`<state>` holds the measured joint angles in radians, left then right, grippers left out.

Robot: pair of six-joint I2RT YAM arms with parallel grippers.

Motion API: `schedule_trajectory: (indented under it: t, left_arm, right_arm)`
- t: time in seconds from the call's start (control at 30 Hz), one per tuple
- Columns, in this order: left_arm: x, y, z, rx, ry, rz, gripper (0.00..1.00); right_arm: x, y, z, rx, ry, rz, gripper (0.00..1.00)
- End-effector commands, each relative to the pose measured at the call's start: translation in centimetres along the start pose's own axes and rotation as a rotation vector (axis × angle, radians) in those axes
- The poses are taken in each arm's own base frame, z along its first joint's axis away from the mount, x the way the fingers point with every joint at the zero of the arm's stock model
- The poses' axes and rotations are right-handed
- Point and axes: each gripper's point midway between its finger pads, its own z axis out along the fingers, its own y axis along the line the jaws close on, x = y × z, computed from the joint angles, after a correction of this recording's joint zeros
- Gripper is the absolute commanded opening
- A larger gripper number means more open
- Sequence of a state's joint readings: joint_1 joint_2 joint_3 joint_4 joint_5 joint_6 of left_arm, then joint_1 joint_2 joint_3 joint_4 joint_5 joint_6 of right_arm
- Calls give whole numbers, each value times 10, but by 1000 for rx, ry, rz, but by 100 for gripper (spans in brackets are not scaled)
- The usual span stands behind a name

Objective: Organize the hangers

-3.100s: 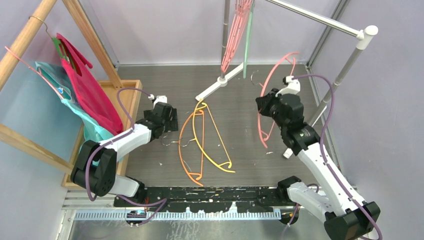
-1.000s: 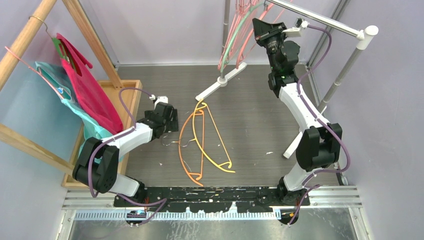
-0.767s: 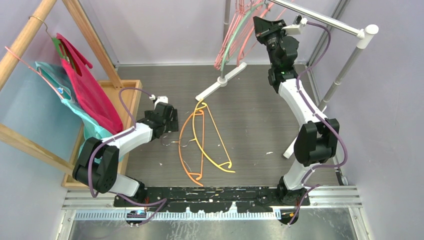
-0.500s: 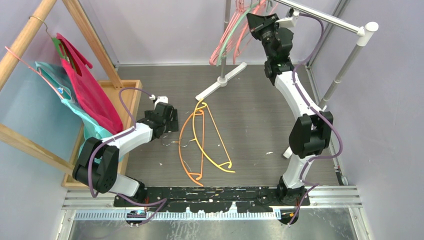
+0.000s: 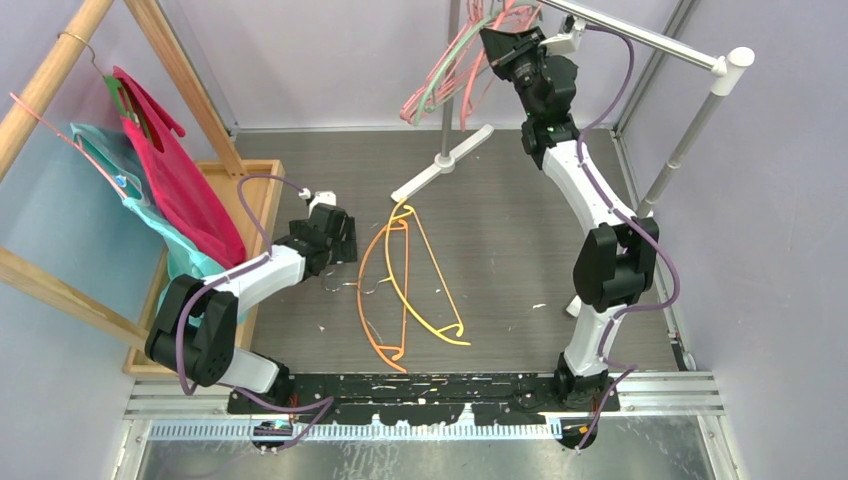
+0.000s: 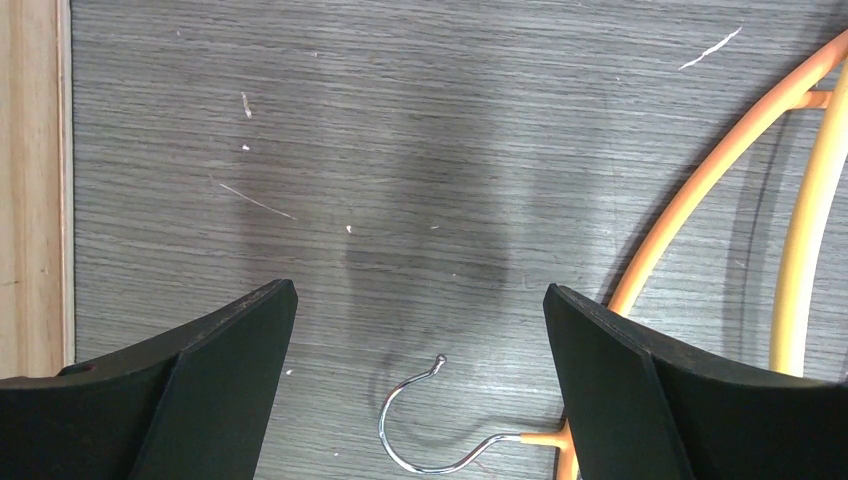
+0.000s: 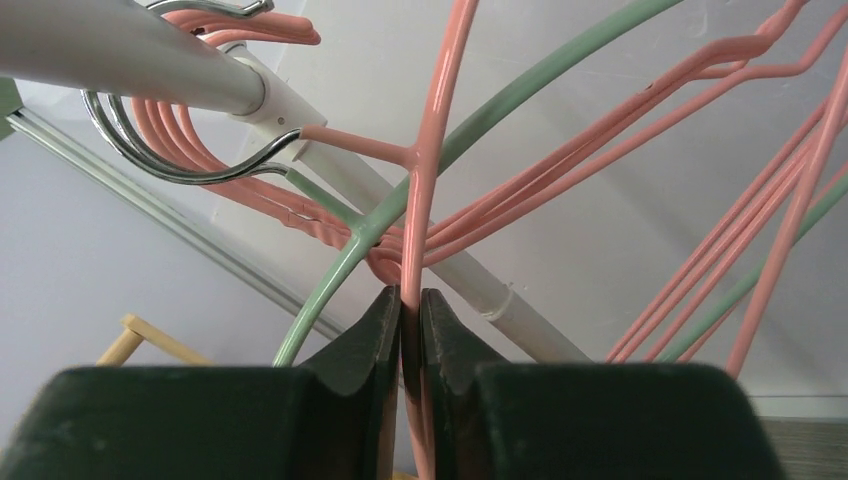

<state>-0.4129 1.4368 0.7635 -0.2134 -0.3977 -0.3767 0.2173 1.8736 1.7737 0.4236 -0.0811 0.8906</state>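
The right pincer [image 7: 411, 300] was clamped tight on the stem of a pink hanger [image 7: 416, 220] whose hook sat over the metal rail [image 7: 120, 55], crowded among other pink hangers [image 7: 794, 210] and a pale green hanger [image 7: 318, 300]. The left pincer [image 6: 420, 292] gaped wide and held nothing, low over the tabletop [image 6: 400, 120]. The wire hook [image 6: 405, 460] of an orange hanger [image 6: 700, 190] lay between its fingers.

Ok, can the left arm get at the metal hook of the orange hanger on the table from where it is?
Probably yes. The left tool is open over the table, and the metal hook of the orange hanger lies uncovered below the gap between its fingers, with nothing across it.
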Motion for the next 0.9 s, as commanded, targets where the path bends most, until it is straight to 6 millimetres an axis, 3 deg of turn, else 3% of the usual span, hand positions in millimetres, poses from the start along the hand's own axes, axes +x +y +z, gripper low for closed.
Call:
schedule_trajectory:
  t: [0.0,0.27,0.53,0.6,0.73,0.87]
  left_arm:
    - [-25,-4,-3,4,-68,-22,98]
    - [-26,-4,-4,8,-71,-23,98]
    - [-24,-5,-4,11,-66,-23,98]
    - [-24,-5,-4,10,-67,-23,98]
    - [-24,-5,-3,10,-67,-23,98]
    - [-24,-5,-2,10,-64,-22,98]
  right_arm:
    - [7,-14,-15,54,23,2,21]
    - [-22,4,-51,73,-60,-51,47]
    - [-43,14,-105,111,-122,-142,68]
    - [-47,19,-119,106,-131,-170,70]
    - [-42,22,-145,109,-108,-217,70]
    - [-24,22,-171,160,-77,-320,75]
